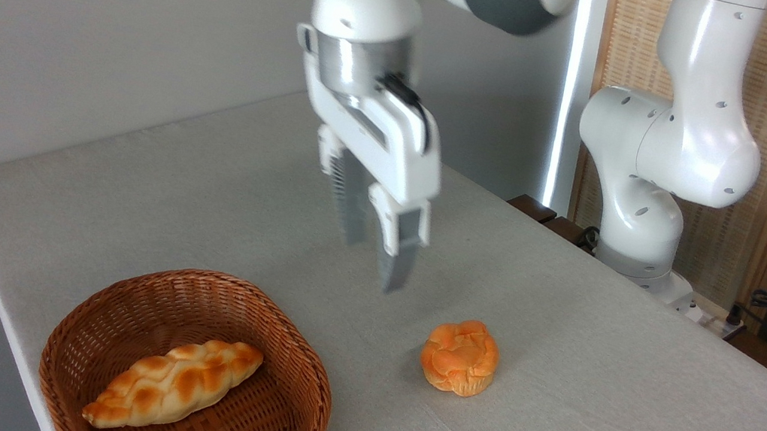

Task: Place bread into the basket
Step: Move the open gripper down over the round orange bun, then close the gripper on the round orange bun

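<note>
Bread [460, 357] sits upright on the counter [618, 372], just right of the basket [309, 379], not in it yet. Gripper [376, 249] hangs above and left of it, fingers [399, 252] parted and empty, likely lining up the grasp. Braided loaf [174, 383] already lies in the basket.

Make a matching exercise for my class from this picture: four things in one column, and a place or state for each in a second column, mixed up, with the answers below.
Things
1. bun
2. loaf
3. basket
4. claw

Places or states
A. lying inside the wicker bowl
B. hanging in the air, holding nothing
C. sitting on the bare table, right of the basket
D. standing near the front left edge of the table

Pairs: 1-C, 2-A, 3-D, 4-B
</note>
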### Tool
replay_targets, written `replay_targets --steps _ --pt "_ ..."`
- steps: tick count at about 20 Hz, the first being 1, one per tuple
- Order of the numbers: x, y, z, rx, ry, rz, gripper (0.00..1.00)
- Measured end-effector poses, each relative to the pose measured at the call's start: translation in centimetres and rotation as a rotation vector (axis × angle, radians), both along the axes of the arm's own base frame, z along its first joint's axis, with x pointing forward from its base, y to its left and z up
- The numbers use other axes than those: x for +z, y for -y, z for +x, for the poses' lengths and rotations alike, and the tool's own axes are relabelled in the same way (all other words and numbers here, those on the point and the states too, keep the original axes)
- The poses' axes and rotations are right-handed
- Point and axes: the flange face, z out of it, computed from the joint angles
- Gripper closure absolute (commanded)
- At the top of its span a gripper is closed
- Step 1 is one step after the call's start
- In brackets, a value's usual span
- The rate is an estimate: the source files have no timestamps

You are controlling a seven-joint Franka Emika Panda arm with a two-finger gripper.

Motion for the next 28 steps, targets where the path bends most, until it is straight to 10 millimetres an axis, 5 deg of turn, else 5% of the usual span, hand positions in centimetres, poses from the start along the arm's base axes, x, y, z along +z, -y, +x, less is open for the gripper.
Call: replay_targets --steps 6,12,14,16,17,28 --pt "-4.9 -6.3 -5.0 -0.177 0.006 -0.009 0.00" --pt "-9.1 -5.7 -6.2 -0.243 -0.005 0.027 0.03" --pt "-9.9 -5.3 -6.4 -0.253 -0.005 0.027 0.29" --pt "-10.3 -5.0 -6.4 -0.260 -0.006 0.027 0.80" --pt "-10.4 -4.9 -6.4 -0.263 -0.007 0.027 0.92" --pt "-10.6 -4.3 -6.4 -0.304 -0.009 0.026 0.94"
